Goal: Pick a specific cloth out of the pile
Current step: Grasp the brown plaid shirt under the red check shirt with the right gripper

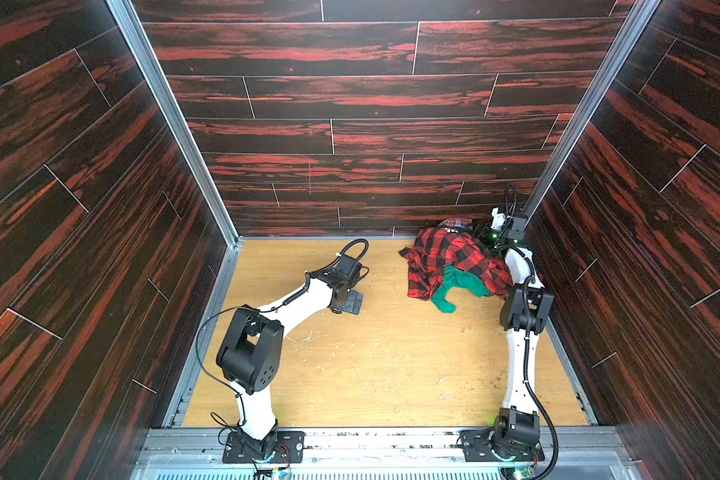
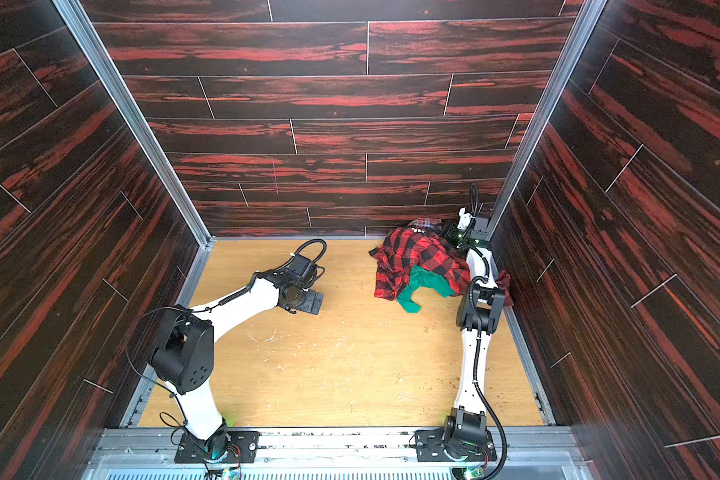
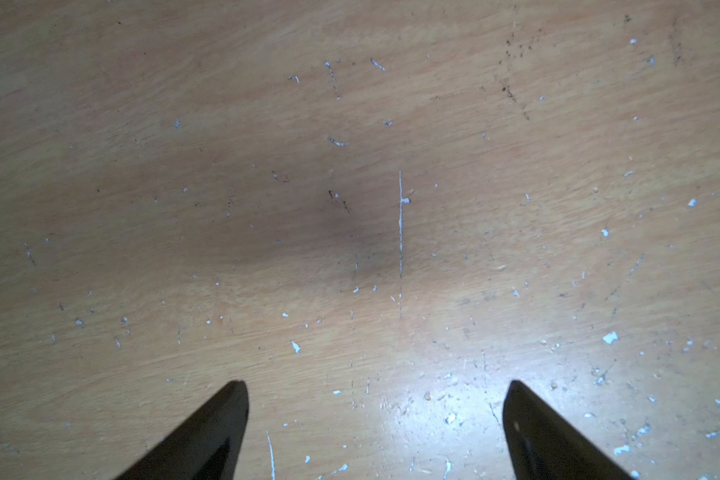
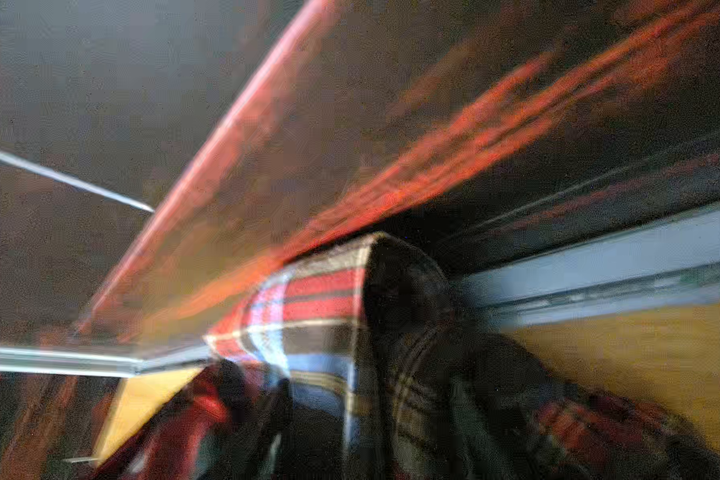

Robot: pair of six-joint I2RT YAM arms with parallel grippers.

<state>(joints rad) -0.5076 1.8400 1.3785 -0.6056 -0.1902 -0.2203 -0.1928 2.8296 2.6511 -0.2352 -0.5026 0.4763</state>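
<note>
Left gripper (image 3: 375, 390) hangs wide open, holding nothing, over the wooden table (image 1: 391, 365); far right, the plaid cloth (image 1: 457, 222) shows behind the pile (image 1: 445, 257), right gripper (image 1: 481, 232) beside it, its grip impossible to tell

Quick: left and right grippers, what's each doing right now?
Left gripper: open, holding nothing.
Right gripper: cannot tell, hidden behind the pile, wrist view blurred.

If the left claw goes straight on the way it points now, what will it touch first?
The left claw, open, points down at the wooden table; it would likely meet that first.
</note>
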